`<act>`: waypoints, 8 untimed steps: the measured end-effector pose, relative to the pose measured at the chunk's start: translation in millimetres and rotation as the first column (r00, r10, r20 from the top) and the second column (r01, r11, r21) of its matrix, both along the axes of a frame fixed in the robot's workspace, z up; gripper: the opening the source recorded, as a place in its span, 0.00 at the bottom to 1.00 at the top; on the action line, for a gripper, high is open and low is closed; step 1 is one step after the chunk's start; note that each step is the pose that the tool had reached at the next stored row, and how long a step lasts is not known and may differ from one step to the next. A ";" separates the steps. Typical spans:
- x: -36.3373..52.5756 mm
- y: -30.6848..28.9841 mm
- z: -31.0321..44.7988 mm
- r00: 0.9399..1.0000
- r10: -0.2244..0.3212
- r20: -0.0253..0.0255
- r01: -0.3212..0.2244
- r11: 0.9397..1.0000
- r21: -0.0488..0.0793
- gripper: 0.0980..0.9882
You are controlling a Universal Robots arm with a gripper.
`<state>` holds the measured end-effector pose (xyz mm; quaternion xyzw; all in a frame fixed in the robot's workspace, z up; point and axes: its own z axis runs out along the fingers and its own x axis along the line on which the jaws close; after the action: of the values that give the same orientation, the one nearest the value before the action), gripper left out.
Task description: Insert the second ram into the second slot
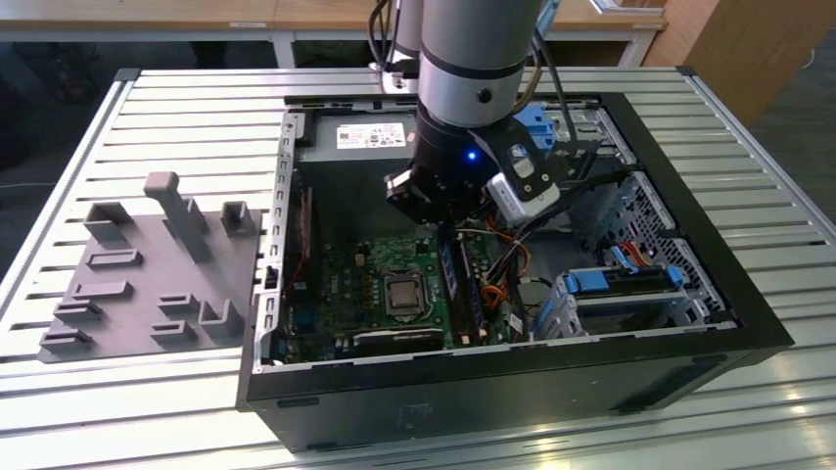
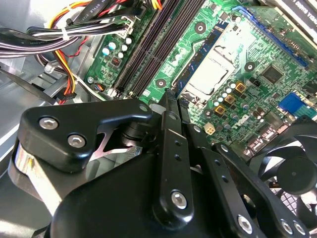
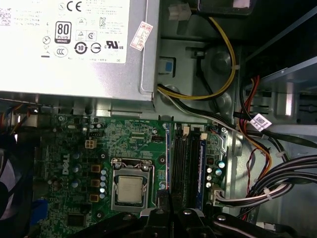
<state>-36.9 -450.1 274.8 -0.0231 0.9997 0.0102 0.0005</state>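
Gripper [image 2: 171,96] low inside open computer case [image 1: 523,392], fingers pinched together with tips holding the second ram [image 3: 168,158], which hangs blue-edged above the motherboard [image 3: 133,144] beside the CPU socket [image 3: 131,188].

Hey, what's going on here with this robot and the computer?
A robot arm's gripper hangs inside an open computer case, just above the memory slots beside the processor socket on the motherboard. It holds a ram stick. A grey parts tray sits outside the case.
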 end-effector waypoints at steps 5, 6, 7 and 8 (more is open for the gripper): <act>0.0 0.0 -0.6 1.000 0.000 0.000 0.000 1.000 0.000 0.04; 0.0 -0.1 -0.9 1.000 0.000 0.000 0.000 1.000 0.000 0.04; 0.0 -0.4 -1.3 1.000 0.000 0.000 0.000 1.000 0.000 0.04; 0.0 -0.9 -1.6 1.000 0.000 0.000 0.000 1.000 0.000 0.04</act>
<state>-36.9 -451.0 273.3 -0.0231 0.9997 0.0102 0.0005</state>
